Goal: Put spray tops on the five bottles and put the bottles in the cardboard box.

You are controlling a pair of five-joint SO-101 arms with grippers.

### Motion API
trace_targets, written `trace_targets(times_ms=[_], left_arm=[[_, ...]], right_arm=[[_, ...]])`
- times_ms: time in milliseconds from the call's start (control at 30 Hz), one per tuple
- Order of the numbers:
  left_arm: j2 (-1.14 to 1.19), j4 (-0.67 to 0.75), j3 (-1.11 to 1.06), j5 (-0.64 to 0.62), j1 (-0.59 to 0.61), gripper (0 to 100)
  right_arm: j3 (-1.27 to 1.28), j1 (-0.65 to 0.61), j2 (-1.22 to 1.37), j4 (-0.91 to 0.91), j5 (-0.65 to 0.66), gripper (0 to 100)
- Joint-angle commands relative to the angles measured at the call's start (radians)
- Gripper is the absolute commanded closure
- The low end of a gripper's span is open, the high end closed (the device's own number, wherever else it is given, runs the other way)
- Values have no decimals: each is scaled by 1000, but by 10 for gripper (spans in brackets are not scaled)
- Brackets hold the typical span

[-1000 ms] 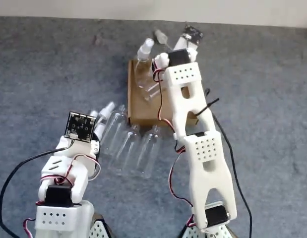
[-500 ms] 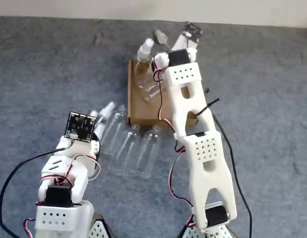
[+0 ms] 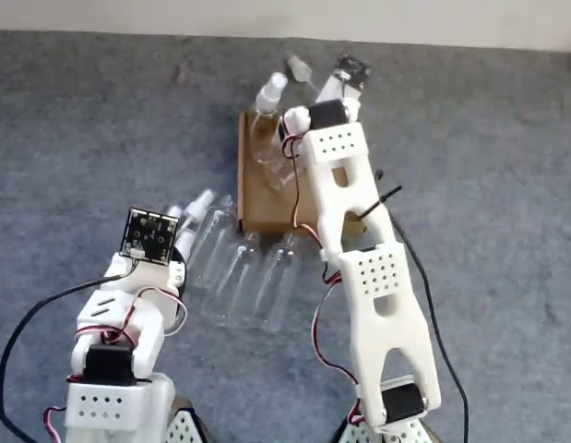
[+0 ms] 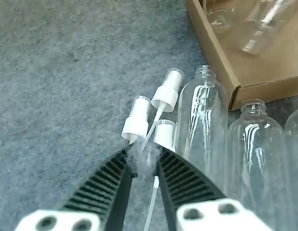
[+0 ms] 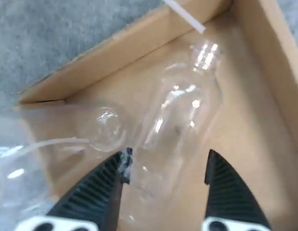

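Observation:
In the high view the cardboard box lies at mid table with my right arm stretched over it. My right gripper is open, its fingers either side of a clear bottle lying in the box. A second bottle, with a white spray top on it, leans over the box's far edge. Three uncapped bottles lie side by side in front of the box. My left gripper is open by a narrow gap just short of three loose spray tops; one top's tube runs between its fingers.
Another loose spray top lies on the grey carpet beyond the box. A near corner of the box sits close to the nearest uncapped bottle. Bare carpet spreads to the left and right of the arms.
My right arm has lowered slightly toward the box. The left arm and the bottles on the carpet have not moved.

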State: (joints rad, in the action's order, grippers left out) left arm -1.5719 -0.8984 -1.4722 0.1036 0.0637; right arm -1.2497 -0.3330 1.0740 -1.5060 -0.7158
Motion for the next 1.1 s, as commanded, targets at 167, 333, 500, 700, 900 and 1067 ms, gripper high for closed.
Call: trace_targets(times_ms=[167, 333, 500, 700, 900, 1067], left_arm=[[-8, 17, 5, 8, 8, 995], [-8, 17, 5, 8, 8, 995], [-8, 17, 5, 8, 8, 995], [-8, 17, 5, 8, 8, 995], [-8, 17, 4, 8, 8, 995], [-8, 17, 2, 8, 8, 995]], right_arm=[[-10, 96, -2, -82, 0, 803], [-16, 107, -2, -76, 2, 865], [-202, 107, -1, -85, 71, 995], [-535, 107, -12, -248, 186, 995], [-288, 189, -176, -262, 367, 995], [108, 294, -467, -263, 537, 995]])
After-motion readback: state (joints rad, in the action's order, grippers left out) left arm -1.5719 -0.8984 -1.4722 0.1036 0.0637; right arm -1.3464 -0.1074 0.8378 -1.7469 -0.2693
